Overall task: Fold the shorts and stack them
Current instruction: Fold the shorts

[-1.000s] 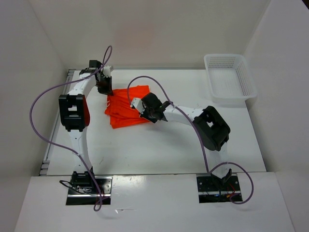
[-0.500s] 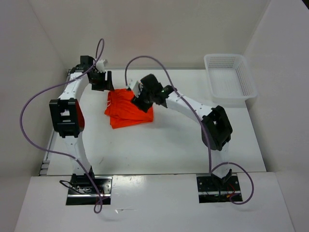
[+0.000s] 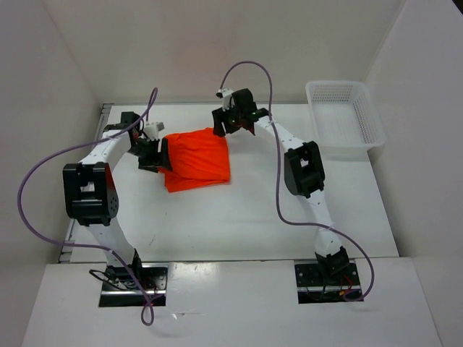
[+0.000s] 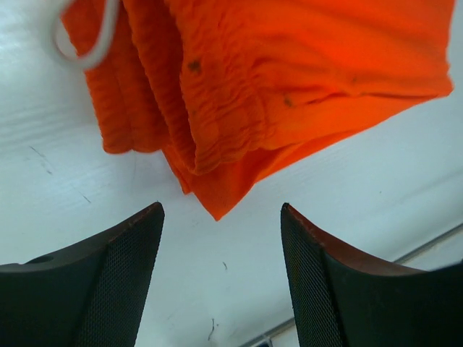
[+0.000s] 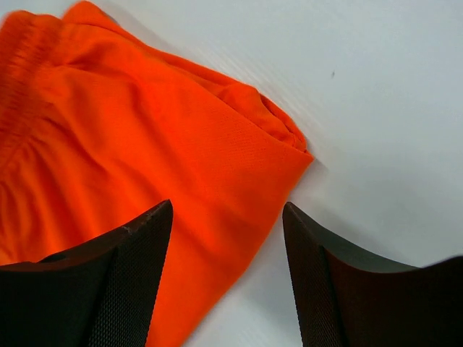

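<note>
- shorts [image 3: 197,159] folded, flat on table [image 3: 253,217], far left of centre
- left fingers [image 4: 116,282] wide, empty, at its left edge
- right fingers [image 5: 123,282] wide, empty, over its far-right corner

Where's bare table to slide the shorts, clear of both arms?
Widest bare table: nearer than the shorts, between left arm and right arm. Narrower strip: between right arm and basket. Crowded: around the shorts, left end effector and right end effector alongside.
</note>
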{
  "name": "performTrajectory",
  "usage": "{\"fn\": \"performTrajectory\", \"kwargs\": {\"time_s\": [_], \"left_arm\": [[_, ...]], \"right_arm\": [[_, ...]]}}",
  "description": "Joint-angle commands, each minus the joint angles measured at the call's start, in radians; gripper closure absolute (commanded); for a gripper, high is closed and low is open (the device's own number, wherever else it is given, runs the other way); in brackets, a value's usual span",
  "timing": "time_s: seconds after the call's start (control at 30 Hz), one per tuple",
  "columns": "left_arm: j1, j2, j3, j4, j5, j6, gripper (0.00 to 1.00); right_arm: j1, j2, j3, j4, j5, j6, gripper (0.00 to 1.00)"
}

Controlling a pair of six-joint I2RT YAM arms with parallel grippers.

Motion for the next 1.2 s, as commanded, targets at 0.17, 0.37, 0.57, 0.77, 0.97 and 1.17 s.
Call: {"fn": "performTrajectory", "kwargs": {"time_s": [0.17,0.37,0.57,0.77,0.97,1.17], "left_arm": [[-0.015,0.030,-0.022,0.041,-0.025,0.004,0.26],[-0.015,0.060,-0.022,0.088,-0.013,0.004,0.25],[-0.024,0.148,0.019,0.079,0.050,0.004,0.25],[-0.024,0.171,0.059,0.069,0.074,0.004,0.27],[-0.024,0.119,0.068,0.017,0.139,0.004,0.27],[-0.014,0.091,0.079,-0.002,0.196,0.004,0.25]], "right_arm": [[-0.012,0.126,0.157,0.074,0.049,0.127,0.32],[-0.012,0.169,0.166,0.083,0.036,0.156,0.32],[-0.012,0.230,0.219,0.083,0.078,0.188,0.32],[-0.012,0.239,0.219,0.083,0.099,0.213,0.32],[-0.012,0.239,0.209,0.083,0.108,0.222,0.32],[-0.012,0.239,0.200,0.083,0.108,0.222,0.32]]}}
